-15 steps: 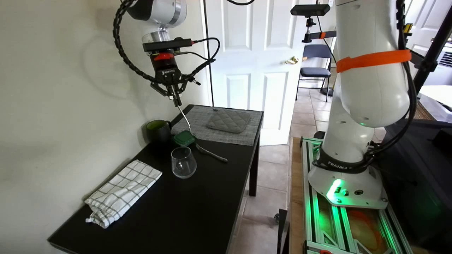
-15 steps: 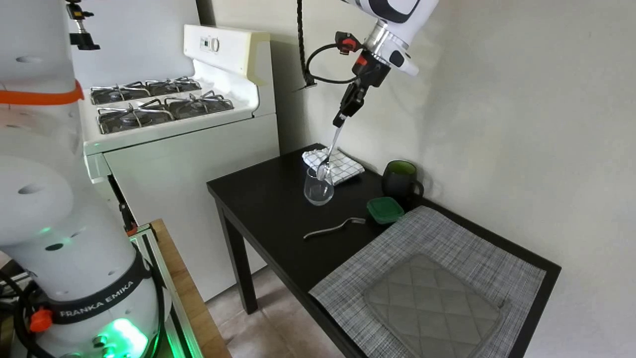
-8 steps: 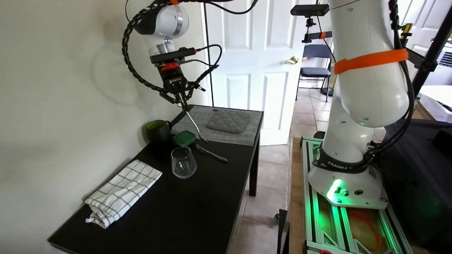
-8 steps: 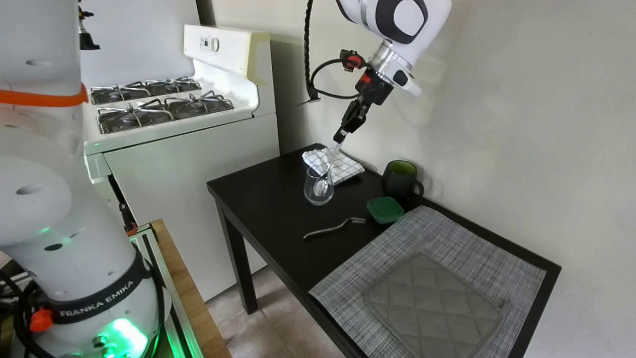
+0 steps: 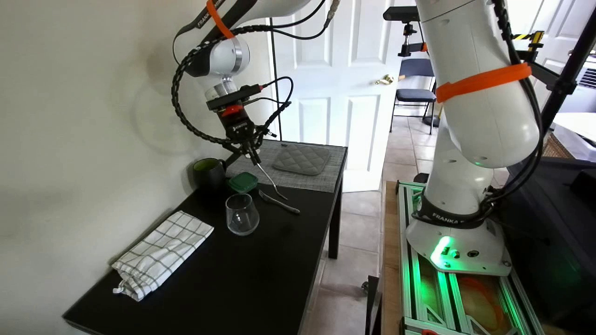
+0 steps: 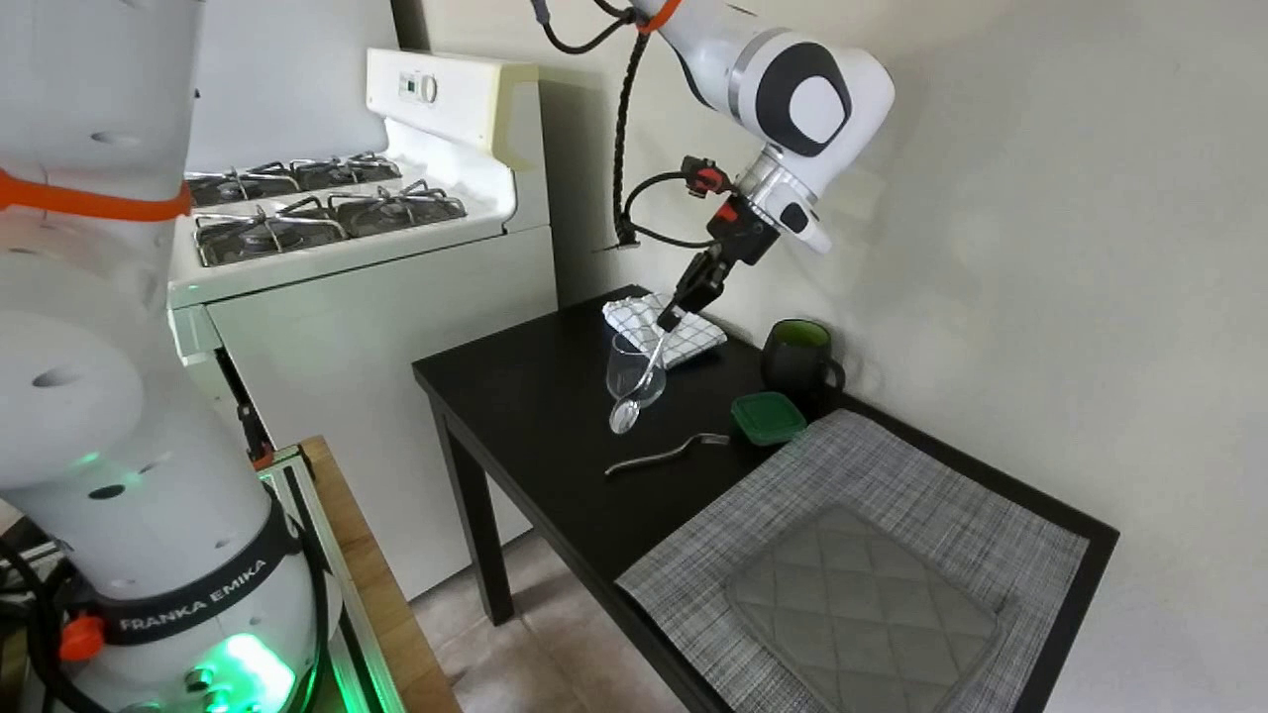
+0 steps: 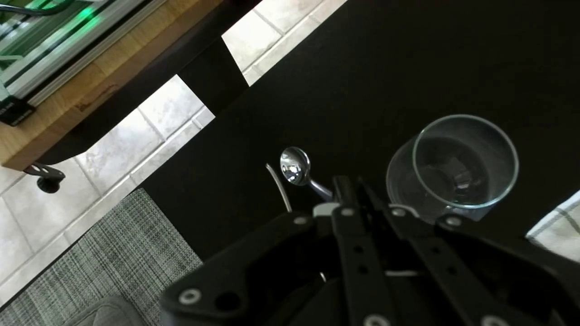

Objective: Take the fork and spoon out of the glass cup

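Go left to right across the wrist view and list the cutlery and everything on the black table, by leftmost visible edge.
Grey placemat, quilted pad, fork, spoon, glass cup, checked cloth.

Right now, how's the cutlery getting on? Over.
Jaws shut on the spoon. It's out of the glass tumbler. Fork also out, on the black table near the spoon, perhaps in the way.

Black worktop (image 5: 260,279), seen in an exterior view: folded checked cloth (image 5: 163,253) on the near left, glass (image 5: 242,221) to its right, fork (image 5: 281,204) lying further right. Dark mug (image 5: 209,177) and green tub (image 5: 243,182) sit beside each other farther back, grey mat (image 5: 326,179) covers most of the far end.
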Action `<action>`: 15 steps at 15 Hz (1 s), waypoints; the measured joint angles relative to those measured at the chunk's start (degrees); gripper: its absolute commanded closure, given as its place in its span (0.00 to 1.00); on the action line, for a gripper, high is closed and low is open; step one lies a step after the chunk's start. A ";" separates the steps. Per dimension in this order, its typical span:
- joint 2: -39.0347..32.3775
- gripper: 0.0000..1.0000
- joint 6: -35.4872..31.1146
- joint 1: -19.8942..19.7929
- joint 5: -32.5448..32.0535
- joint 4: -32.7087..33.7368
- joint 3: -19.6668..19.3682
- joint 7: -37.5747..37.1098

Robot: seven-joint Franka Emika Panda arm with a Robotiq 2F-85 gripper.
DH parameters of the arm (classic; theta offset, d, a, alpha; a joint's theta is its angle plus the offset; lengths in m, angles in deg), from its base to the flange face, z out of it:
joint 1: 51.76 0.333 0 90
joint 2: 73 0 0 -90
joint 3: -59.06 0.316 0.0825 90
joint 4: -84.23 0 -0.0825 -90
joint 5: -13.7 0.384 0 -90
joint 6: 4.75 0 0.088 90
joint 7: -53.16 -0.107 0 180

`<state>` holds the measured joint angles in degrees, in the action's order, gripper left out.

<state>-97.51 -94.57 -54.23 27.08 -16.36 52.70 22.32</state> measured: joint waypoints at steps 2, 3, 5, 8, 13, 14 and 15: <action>-1.56 0.98 0.00 0.00 -0.13 0.09 -0.33 -1.31; -2.32 0.98 0.00 0.00 -0.13 0.15 -0.56 -2.17; -3.82 0.98 0.00 -0.02 -0.11 0.27 -1.08 -3.87; -5.71 0.98 0.00 -0.30 0.37 0.70 -1.53 -5.20; -8.14 0.98 0.00 -1.10 1.17 2.39 -1.75 -6.17; -8.57 0.98 0.00 -1.22 1.17 2.74 -1.76 -6.43; -9.03 0.98 0.00 -1.28 1.17 3.12 -1.81 -6.80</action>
<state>-106.54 -94.58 -55.51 28.25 -13.24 50.89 15.52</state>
